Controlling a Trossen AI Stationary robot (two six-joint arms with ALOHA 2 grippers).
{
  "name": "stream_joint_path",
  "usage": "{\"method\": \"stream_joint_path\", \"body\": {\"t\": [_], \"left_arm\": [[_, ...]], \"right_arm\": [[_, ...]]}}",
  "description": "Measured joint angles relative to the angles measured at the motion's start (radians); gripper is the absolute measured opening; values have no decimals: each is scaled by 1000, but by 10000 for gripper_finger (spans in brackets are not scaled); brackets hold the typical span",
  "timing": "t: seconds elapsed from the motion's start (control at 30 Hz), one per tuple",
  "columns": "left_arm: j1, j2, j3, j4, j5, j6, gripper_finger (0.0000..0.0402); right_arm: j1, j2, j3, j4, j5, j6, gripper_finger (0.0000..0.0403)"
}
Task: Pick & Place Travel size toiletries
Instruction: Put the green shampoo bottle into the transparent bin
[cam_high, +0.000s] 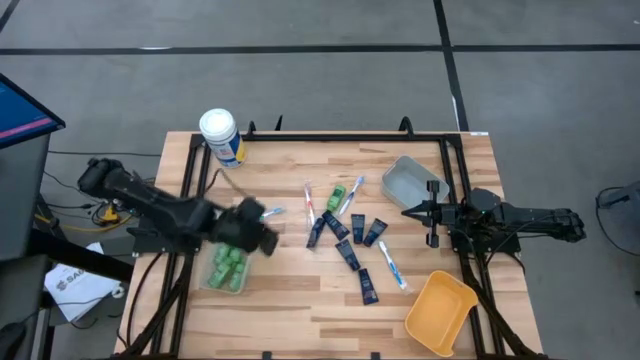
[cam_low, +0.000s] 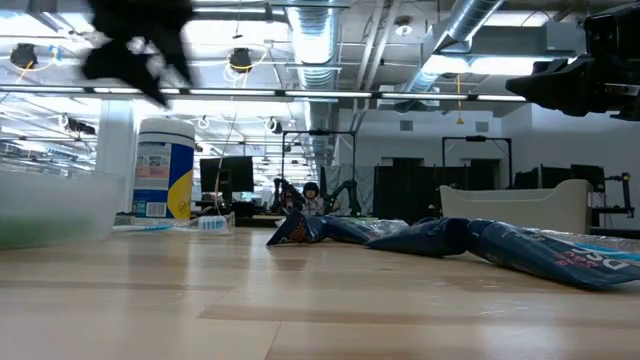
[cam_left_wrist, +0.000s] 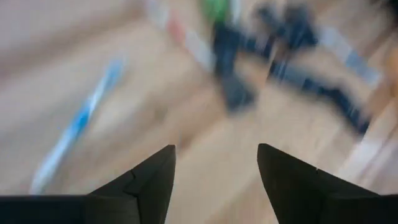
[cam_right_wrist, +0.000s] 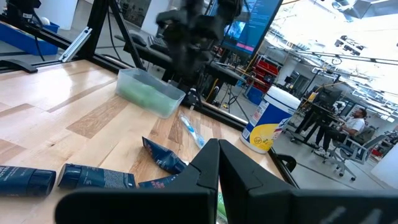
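The toiletries lie loose mid-table: navy tubes (cam_high: 348, 254), slim toothbrushes (cam_high: 309, 201) and a green bottle (cam_high: 340, 192). One blue toothbrush (cam_high: 272, 212) lies apart, nearer my left arm, and shows blurred in the left wrist view (cam_left_wrist: 81, 121). More green bottles sit in a clear bin (cam_high: 228, 268). My left gripper (cam_high: 266, 228) hovers open above the table between that bin and the pile, holding nothing (cam_left_wrist: 214, 165). My right gripper (cam_high: 408, 210) waits shut at the table's right side, beside the grey bin, fingertips together (cam_right_wrist: 217, 155).
A large white-lidded canister (cam_high: 220, 135) stands at the far left corner. A grey bin (cam_high: 410, 180) sits far right and an orange bin (cam_high: 440, 310) near right. Bare wood lies along the near edge. People sit in the room beyond the table (cam_right_wrist: 348, 127).
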Motion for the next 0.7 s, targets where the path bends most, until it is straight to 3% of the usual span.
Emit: {"method": "stream_joint_path", "body": {"t": [0.13, 0.27, 0.47, 0.7], "left_arm": [[180, 61, 0, 274, 13, 263, 214], [329, 165, 0, 558, 105, 428, 216], [444, 318, -2, 788, 182, 510, 210], [463, 456, 13, 900, 221, 511, 209]], "right_arm": [[0, 0, 0, 0, 0, 0, 0], [0, 0, 0, 0, 0, 0, 0], [0, 0, 0, 0, 0, 0, 0], [0, 0, 0, 0, 0, 0, 0]]}}
